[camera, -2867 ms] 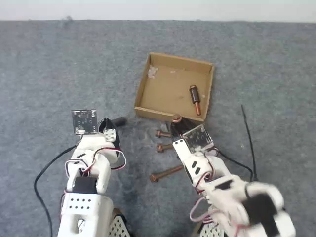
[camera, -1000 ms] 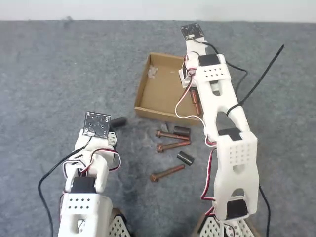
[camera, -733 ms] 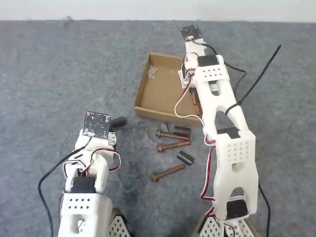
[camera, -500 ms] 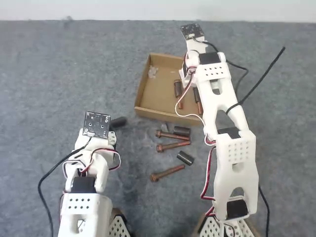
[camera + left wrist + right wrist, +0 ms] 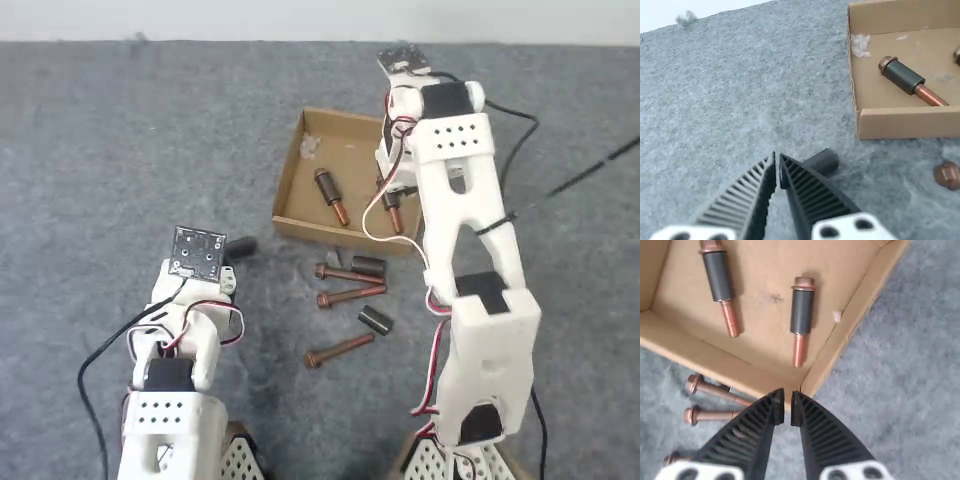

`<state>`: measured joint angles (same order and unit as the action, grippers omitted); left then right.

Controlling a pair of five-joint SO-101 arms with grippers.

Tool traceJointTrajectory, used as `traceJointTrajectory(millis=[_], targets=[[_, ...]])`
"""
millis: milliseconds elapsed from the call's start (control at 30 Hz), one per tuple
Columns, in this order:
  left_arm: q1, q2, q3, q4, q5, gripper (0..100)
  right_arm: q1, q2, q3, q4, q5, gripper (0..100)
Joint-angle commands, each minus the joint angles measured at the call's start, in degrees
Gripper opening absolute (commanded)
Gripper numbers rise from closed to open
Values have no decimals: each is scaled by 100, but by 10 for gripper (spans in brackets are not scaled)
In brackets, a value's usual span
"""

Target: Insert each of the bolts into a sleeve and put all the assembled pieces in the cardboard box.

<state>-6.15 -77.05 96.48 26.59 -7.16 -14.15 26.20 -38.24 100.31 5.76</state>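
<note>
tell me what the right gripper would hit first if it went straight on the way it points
Probably the near corner of the cardboard box: the right gripper points at its rim, though depth is unclear.

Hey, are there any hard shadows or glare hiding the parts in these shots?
High view: even light, no glare, only faint shadows on the carpet. Left wrist view: the loose sleeve has a soft shadow beside it, and the cardboard box wall is evenly lit. Right wrist view: the sleeved bolts cast thin, soft shadows on the box floor; nothing is hidden.
</note>
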Motion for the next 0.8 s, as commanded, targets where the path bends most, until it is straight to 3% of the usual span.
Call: traceJointTrajectory(millis=[0,500,767], targets=[[-35,70,-66,-105,-53,12,-40,-1077,905,242,123,6],[-44,70,-163,123,-62,12,-927,-4532,6259,-1358,158,9],[-44,70,-180,132,-62,12,-1121,-5323,7270,-1323,1521,10]])
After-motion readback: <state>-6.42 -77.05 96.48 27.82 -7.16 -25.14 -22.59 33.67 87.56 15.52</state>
